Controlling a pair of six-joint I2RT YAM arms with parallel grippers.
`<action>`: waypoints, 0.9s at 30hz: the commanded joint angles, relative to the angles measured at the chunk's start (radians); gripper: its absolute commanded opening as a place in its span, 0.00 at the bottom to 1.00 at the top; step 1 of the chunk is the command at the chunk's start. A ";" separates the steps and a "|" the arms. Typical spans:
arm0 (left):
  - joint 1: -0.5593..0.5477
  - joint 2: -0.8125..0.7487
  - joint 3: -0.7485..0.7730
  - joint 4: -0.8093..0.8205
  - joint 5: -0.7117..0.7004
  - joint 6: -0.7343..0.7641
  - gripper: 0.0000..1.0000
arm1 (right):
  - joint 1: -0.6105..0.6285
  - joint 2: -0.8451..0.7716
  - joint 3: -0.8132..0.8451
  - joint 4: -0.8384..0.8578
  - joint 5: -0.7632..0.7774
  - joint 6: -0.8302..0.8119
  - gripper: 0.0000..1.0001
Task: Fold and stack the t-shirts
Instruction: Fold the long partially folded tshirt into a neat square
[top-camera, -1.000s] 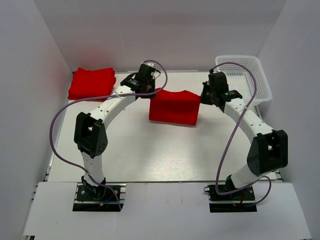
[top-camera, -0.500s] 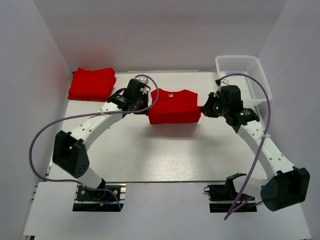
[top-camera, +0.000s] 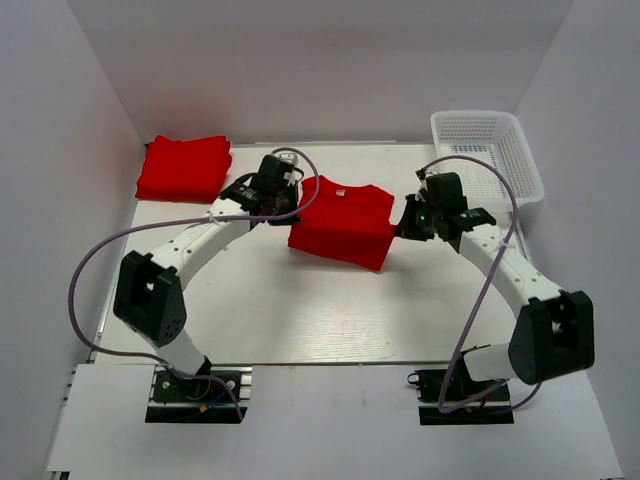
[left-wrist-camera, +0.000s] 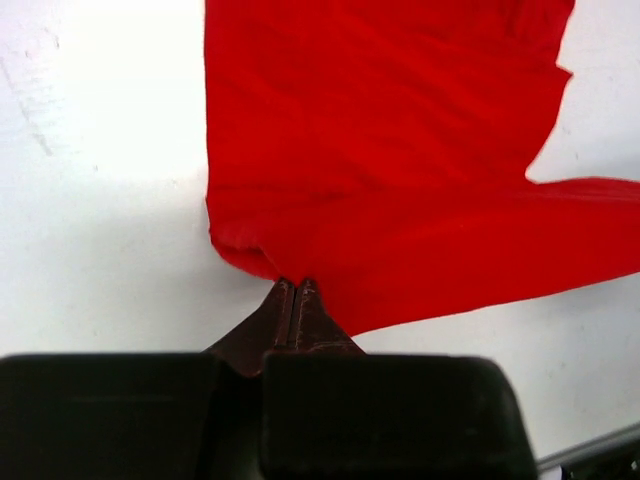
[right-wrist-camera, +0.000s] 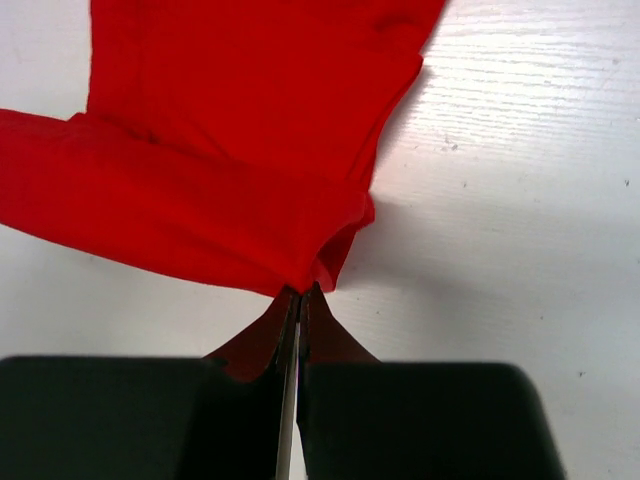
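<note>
**Item: one red shirt (top-camera: 345, 225), gripped at both ends, one pincer to a side.**

Left pincer (left-wrist-camera: 293, 286): fingers pressed together, clamped on a bunched fold at the shirt's left edge, with the cloth spreading ahead of its tips and off to their right. Right pincer (right-wrist-camera: 300, 292): likewise clamped, on the gathered right edge, with the cloth fanning ahead of its tips and to their left. The shirt spans the gap between the two pincers, partly folded, collar on the far side (whether it hangs clear of the table (top-camera: 300, 310) cannot be told). Stack (top-camera: 183, 167) of folded red shirts: well apart, beyond and left of the left pincer. White mesh basket (top-camera: 522, 170): near, beyond and right of the right pincer.
</note>
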 joint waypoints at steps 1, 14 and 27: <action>0.016 0.022 0.088 0.013 -0.053 0.014 0.00 | -0.018 0.059 0.081 0.042 0.020 -0.002 0.00; 0.055 0.236 0.323 0.024 -0.104 0.041 0.00 | -0.062 0.228 0.247 0.088 0.000 -0.016 0.00; 0.092 0.367 0.444 0.130 -0.055 0.136 0.00 | -0.104 0.366 0.348 0.105 -0.032 -0.014 0.00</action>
